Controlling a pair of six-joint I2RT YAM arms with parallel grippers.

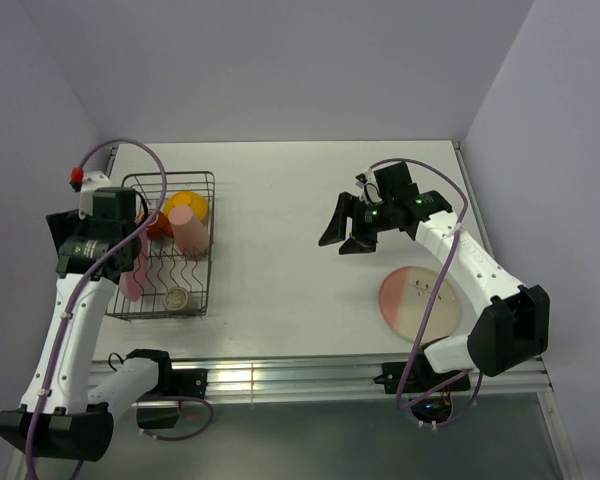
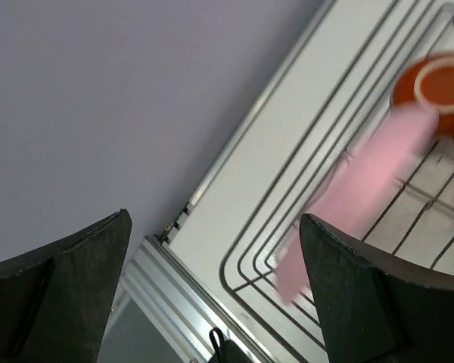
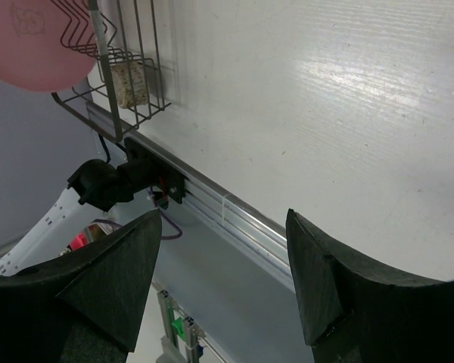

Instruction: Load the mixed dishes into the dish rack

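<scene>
Your left jaws stood spread wide, pinching nothing, at the left side of the dish rack (image 1: 211,260). Just beside the right-hand jaw, inside the wires, the pink plate (image 2: 363,181) stood on edge. It was blurred in the wrist view, so I could not tell whether it touched that jaw. Beyond the jaw tips sat the red-brown cup (image 2: 439,87). The orange-yellow bowl (image 1: 185,203) and the pink tumbler (image 1: 191,235) were farther out to the right of the jaws, and the speckled cup (image 1: 176,298) was back toward the arm's base.

Your right jaws were spread too and held nothing, hanging above bare tabletop (image 1: 280,250), well apart from the rack ahead of them. The one dish outside the rack, the pink-and-cream plate (image 1: 418,300), lay flat on the tabletop behind and below those jaws. It was close by the right arm and out of the wrist camera's sight.

By my reckoning that plate was all you had left to load. It looked stiff and smooth, so probably light but slippery, and it might chip if dropped. Lying flat, it offered only its rim. I would set one jaw over and one under the rim on the side nearest the jaws, and bite well in, since a plate held by one edge tends to sag and twist. It would likely need turning on edge to sit in the wires.
</scene>
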